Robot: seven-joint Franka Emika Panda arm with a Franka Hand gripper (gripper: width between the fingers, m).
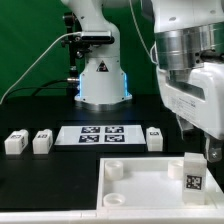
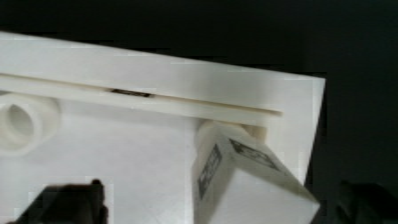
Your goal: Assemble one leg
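1. Toward the exterior view's left side of the dark counter (image 1: 40,110), two spare legs (image 1: 15,142) lie flat, side by side. They are well apart from the work and need no attention now.
2. The marker board (image 1: 100,135) lies mid-counter, with another small block (image 1: 154,138) just beside its end on the exterior view's right.
3. Nearer the front edge sits the large flat panel (image 1: 140,182), a round socket (image 1: 114,169) visible at its corner.
4. The leg (image 1: 194,178) stands upright at the panel's corner toward the exterior view's right, tag facing the camera. To do this step well, I judge it should be kept vertical over its socket and turned or pressed gently so it seats without tilting.
5. The gripper (image 2: 196,212) hangs just above the leg. Two dark fingertips show on either side of the leg (image 2: 249,160) in the wrist view. It is parted.
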